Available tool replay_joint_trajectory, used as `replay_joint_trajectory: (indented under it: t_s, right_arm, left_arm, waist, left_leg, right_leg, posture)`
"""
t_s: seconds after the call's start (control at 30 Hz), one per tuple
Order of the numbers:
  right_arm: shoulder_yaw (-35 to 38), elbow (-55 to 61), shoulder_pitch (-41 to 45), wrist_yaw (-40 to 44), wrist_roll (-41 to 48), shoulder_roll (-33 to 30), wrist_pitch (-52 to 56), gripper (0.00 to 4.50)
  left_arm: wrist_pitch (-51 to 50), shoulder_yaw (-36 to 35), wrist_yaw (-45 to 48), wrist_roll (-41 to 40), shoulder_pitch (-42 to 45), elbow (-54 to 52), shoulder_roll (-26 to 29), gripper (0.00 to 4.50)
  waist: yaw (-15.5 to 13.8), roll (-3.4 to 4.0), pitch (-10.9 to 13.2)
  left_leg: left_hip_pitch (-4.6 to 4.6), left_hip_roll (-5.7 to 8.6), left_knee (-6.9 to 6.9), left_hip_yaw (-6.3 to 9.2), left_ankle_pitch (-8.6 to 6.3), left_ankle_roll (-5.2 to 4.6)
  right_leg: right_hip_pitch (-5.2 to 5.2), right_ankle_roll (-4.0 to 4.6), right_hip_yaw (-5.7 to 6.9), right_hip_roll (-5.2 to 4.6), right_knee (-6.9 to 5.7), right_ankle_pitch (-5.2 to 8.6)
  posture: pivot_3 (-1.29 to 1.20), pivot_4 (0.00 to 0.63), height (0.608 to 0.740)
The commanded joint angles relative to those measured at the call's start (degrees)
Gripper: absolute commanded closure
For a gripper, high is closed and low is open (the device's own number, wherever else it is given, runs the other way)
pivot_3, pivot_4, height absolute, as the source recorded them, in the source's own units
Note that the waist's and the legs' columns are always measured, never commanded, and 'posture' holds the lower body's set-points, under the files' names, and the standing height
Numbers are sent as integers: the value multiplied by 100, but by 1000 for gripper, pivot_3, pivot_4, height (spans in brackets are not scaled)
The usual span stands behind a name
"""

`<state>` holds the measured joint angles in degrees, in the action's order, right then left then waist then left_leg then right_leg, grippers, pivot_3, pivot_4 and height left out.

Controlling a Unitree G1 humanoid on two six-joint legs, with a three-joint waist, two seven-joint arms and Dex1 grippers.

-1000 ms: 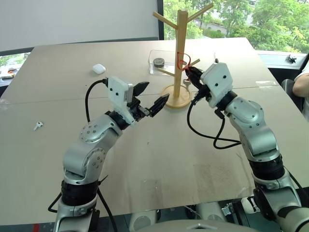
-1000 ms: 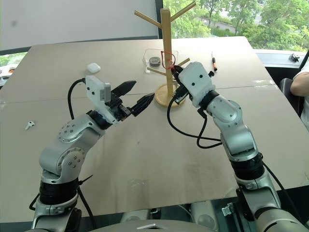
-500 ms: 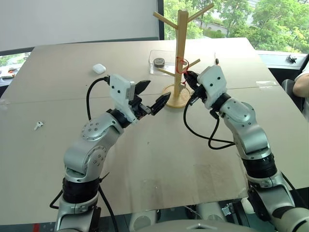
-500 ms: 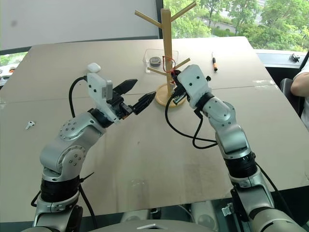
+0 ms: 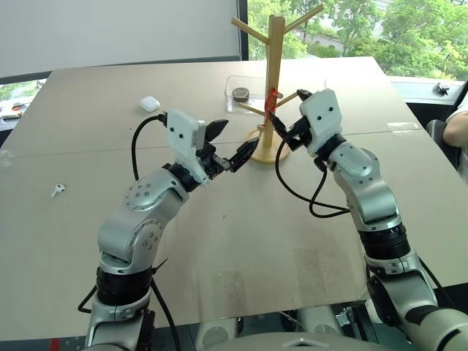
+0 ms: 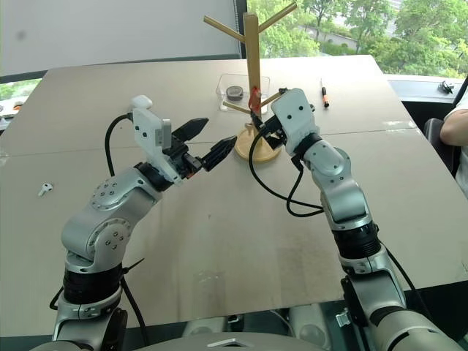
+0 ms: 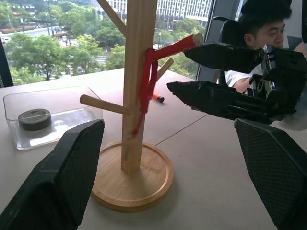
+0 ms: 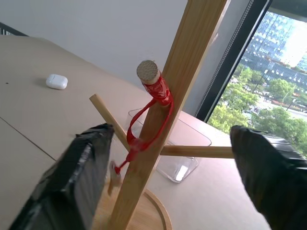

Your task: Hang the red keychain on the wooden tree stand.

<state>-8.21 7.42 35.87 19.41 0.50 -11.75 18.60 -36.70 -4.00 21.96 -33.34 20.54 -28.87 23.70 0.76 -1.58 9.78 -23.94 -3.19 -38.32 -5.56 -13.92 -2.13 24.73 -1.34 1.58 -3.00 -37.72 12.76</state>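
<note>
- Tan table point(image 5: 241, 234) carries the scene.
- left gripper point(image 5: 228, 148): jaws wide apart, holding nothing, short of the stand's base.
- right gripper point(image 5: 281, 130): jaws spread wide, empty, beside the trunk.
- red keychain point(image 8: 146, 125) hangs from a peg of the wooden tree stand point(image 5: 273, 77).

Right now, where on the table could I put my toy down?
Bare table lies between the two arms. More bare room runs from the white case to the small white clip. It is crowded around the wooden tree stand and clear box.
</note>
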Motion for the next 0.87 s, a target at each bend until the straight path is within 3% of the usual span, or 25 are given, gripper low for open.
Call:
replay_joint_trajectory:
  t_s: [0.03,0.23,0.4,0.57,0.87]
  right_arm:
    - [401,142,-177,-36,228,-43,-44,61]
    - [1191,-236,-829,-357,543,-70,-11,61]
    - [1738,-1223,-1128,-905,383,-151,-789,61]
    - [1945,-2068,-1189,-1074,390,-210,-1497,61]
    - [1889,-2640,-1398,-652,569,-199,-2497,61]
  left_arm:
    - [267,14,-198,370,24,-244,25,0]
    - [1285,23,-1083,1706,-210,462,-335,0]
    - [2200,-82,-1952,2584,-455,1558,-887,0]
    - [2881,-144,-2132,2815,-621,2311,-1217,0]
    - [3581,-487,-2339,2908,-701,2992,-1316,0]
  waist:
    - [-2,0,0]
    - [-25,0,0]
    - [-4,0,-1]
    - [-3,0,-1]
    - [1,0,-1]
  left_leg:
    - [0,0,0,0,0,0]
    - [1,5,-1,-6,-2,-4]
    - [10,2,1,-7,-3,-6]
    - [7,2,1,-14,-4,-7]
    - [10,0,1,-13,-6,-10]
  right_leg:
    - [0,0,0,0,0,0]
    - [-6,-1,-2,-6,4,-1]
    - [-6,0,-5,0,-4,0]
    - [-4,0,-8,-2,1,-1]
    - [-5,-1,-9,-2,-2,-1]
  posture:
    - [0,150,740]
    - [0,150,740]
    - [0,150,740]
    - [0,150,740]
    - [0,150,740]
